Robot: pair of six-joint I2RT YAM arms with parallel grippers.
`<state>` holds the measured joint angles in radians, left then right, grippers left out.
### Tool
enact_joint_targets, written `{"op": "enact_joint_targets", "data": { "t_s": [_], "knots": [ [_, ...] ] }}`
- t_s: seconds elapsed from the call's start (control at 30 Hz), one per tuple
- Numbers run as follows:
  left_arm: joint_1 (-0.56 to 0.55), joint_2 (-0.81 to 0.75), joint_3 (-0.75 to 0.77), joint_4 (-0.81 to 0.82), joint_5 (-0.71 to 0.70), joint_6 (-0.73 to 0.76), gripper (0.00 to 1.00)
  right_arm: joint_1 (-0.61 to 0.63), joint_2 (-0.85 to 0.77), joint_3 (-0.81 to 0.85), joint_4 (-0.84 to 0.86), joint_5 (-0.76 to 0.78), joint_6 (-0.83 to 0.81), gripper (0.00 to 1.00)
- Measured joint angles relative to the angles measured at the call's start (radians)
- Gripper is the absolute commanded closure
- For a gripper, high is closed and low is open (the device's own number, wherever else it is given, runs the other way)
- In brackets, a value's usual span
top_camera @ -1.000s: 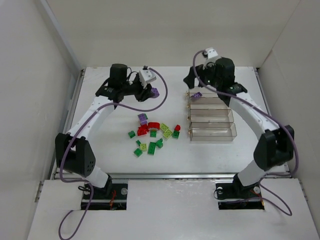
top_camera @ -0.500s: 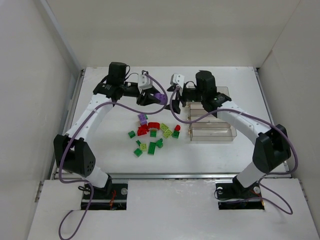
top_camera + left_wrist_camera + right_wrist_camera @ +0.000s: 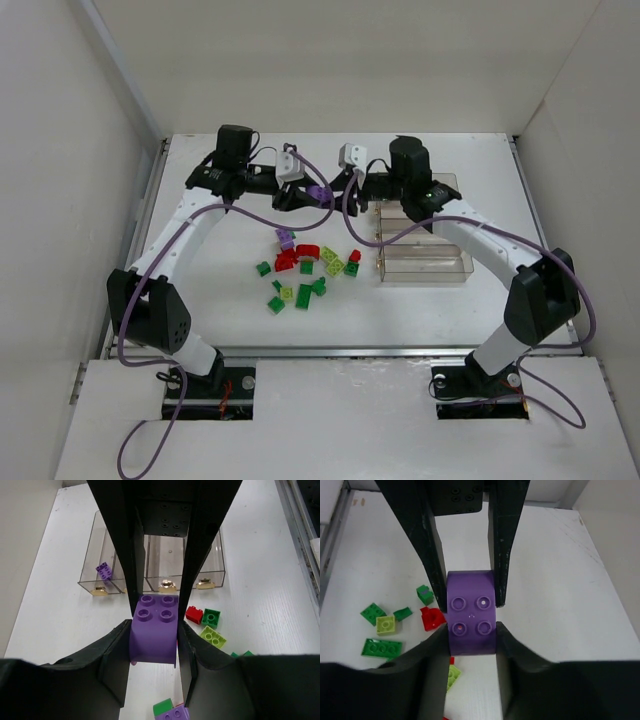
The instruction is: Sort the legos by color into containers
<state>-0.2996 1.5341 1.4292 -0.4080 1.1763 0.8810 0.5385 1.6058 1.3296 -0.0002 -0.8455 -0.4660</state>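
Observation:
A purple brick (image 3: 318,192) hangs in the air between my two grippers, above the back middle of the table. My left gripper (image 3: 155,632) is shut on one end. My right gripper (image 3: 471,630) faces it and has its fingers pressed on both sides of the other end. The other legos (image 3: 305,265) lie loose in a red, green, yellow-green and purple cluster below. The containers (image 3: 212,555) stand in one clear block on the right, and a small purple brick (image 3: 104,570) lies in the farthest bin.
White walls close in the table on three sides, with a metal rail (image 3: 155,190) along the left edge. Purple cables loop from both wrists over the middle of the table.
My right arm has swung left from over the containers to meet the left gripper, and its jaws have closed from wide open onto the purple brick. The left gripper shifted slightly right, still holding it.

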Motion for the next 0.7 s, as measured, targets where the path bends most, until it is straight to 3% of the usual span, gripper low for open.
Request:
{"op": "enact_joint_targets", "data": {
  "t_s": [0.03,0.07,0.1,0.13,0.17,0.2,0.3,0.43,0.57,0.7],
  "knots": [
    [-0.001,0.000,0.000,0.004,-0.002,0.001,1.00,0.000,0.000,0.001,-0.001,-0.006,0.008,0.73],
    [-0.001,-0.001,0.000,0.005,-0.002,0.002,0.96,0.000,0.000,0.002,0.000,-0.008,0.014,0.95],
    [-0.001,-0.002,0.000,0.004,-0.001,0.000,0.81,-0.001,0.000,0.003,0.000,-0.013,0.021,1.00],
    [-0.002,-0.004,0.000,0.008,-0.003,-0.003,0.58,-0.001,0.000,0.004,0.000,-0.013,0.026,1.00],
    [-0.002,-0.006,0.000,0.010,-0.006,-0.006,0.22,0.000,0.000,0.005,0.001,-0.007,0.041,1.00],
    [-0.002,-0.007,0.000,0.016,-0.012,-0.007,0.00,0.000,0.002,0.009,0.001,0.003,0.056,1.00],
    [-0.002,-0.010,-0.001,0.027,-0.053,-0.043,0.00,-0.009,0.018,0.028,0.017,0.043,0.142,1.00],
    [-0.007,-0.045,-0.055,0.134,-0.189,-0.135,0.00,-0.079,0.058,0.038,0.089,0.146,0.389,1.00],
    [-0.020,-0.132,-0.195,0.284,-0.481,-0.240,0.00,-0.186,0.092,0.022,0.119,0.505,0.745,1.00],
    [-0.041,-0.153,-0.253,0.364,-0.743,-0.271,0.00,-0.248,0.118,0.022,0.034,0.861,1.043,1.00]
  ]
}}
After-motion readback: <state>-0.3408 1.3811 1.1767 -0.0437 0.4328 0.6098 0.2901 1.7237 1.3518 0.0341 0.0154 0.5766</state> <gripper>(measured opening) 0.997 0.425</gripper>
